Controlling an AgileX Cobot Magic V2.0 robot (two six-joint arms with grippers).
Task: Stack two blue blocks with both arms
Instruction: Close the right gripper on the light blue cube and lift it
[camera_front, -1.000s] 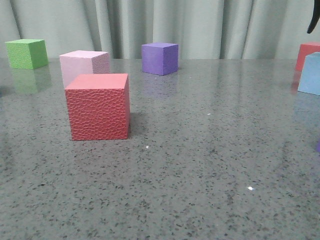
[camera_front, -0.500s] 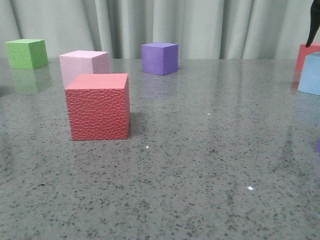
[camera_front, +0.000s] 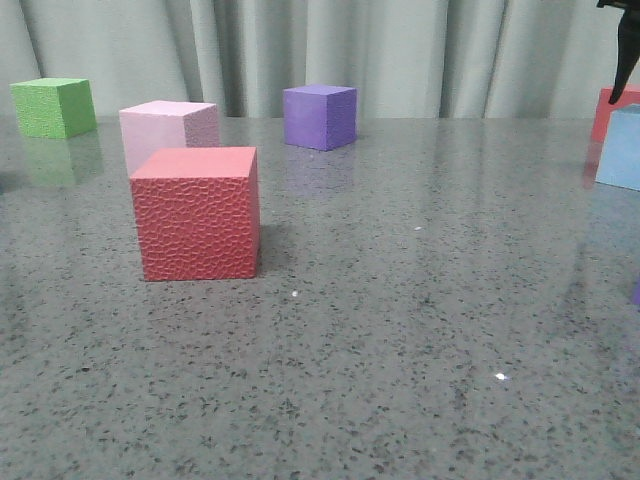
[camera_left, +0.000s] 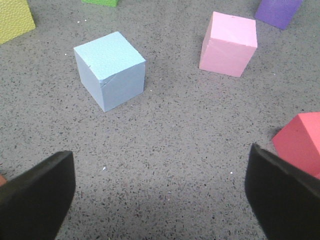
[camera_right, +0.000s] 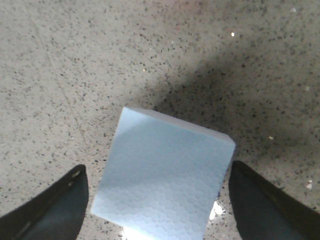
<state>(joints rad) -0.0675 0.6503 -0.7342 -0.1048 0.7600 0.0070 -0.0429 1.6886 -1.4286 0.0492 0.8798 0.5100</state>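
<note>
Right tool (camera_right: 157, 200) is spread wide, its two dark fingers (camera_right: 55, 207) flanking a blue block (camera_right: 162, 187) on the speckled counter (camera_right: 75, 75). Small gaps show between each finger and the block's sides, so nothing is pinched. In the front view only a black tip of this arm (camera_front: 627, 50) shows at the top right corner, above the same blue block (camera_front: 622, 148), which is cut off by the picture's right edge; a red cube (camera_front: 612, 108) sits just behind it.

Left tool (camera_left: 160, 192) is also wide open and holds nothing; its fingers (camera_left: 37, 197) hang over bare counter (camera_left: 165, 150). The second blue block (camera_left: 110, 70) stands beyond them, nearer one finger than the other and well clear of both. A pink cube (camera_left: 229, 44) stands near it, a purple cube (camera_left: 277, 11) lies past the pink one, and a red cube (camera_left: 300, 142) sits just beside the other finger. A yellow cube (camera_left: 14, 20) shows at the picture's corner.

In the front view, a red cube (camera_front: 197, 212) stands nearest, a pink cube (camera_front: 168, 130) just behind it, a green cube (camera_front: 53, 106) and a purple cube (camera_front: 319, 116) further back by the curtain (camera_front: 400, 50).
</note>
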